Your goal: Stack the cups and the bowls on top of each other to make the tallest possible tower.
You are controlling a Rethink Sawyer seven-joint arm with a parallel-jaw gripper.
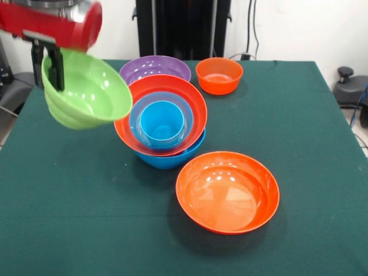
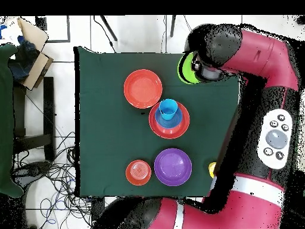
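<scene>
Fingers [image 1: 56,68] pinch the rim of the lime bowl [image 1: 87,92], one dark finger showing inside the wall; the gripper [image 1: 54,72] holds it tilted in the air, off the table [image 1: 299,115], just beside the tower [image 1: 164,123]. The tower is a blue bowl at the bottom, an orange bowl, a smaller blue bowl and a blue cup [image 1: 162,122] nested inside. Behind it stand the purple bowl [image 1: 154,69] and small orange bowl [image 1: 219,75]. The large orange bowl [image 1: 227,191] sits alone nearer the camera. A bit of yellow cup [image 2: 212,169] peeks beside the arm in the overhead view.
</scene>
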